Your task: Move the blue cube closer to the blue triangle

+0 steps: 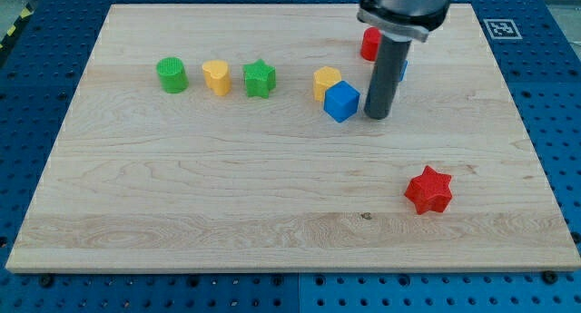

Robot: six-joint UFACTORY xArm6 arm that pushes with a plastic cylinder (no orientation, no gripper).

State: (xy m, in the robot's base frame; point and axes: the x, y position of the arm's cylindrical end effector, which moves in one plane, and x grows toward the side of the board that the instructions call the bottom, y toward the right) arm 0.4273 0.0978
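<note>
The blue cube [342, 101] sits on the wooden board [227, 195] right of centre near the view's top, touching a yellow block [326, 80] on its upper left. My tip [378, 114] stands just to the right of the blue cube, very close to it. The blue triangle [402, 70] is mostly hidden behind the rod, only a sliver showing at the rod's right side, above and right of the cube.
A red block [369, 44] lies by the rod near the view's top. A green cylinder [172, 74], a yellow heart [216, 77] and a green star [259, 78] form a row at upper left. A red star [428, 190] lies at lower right.
</note>
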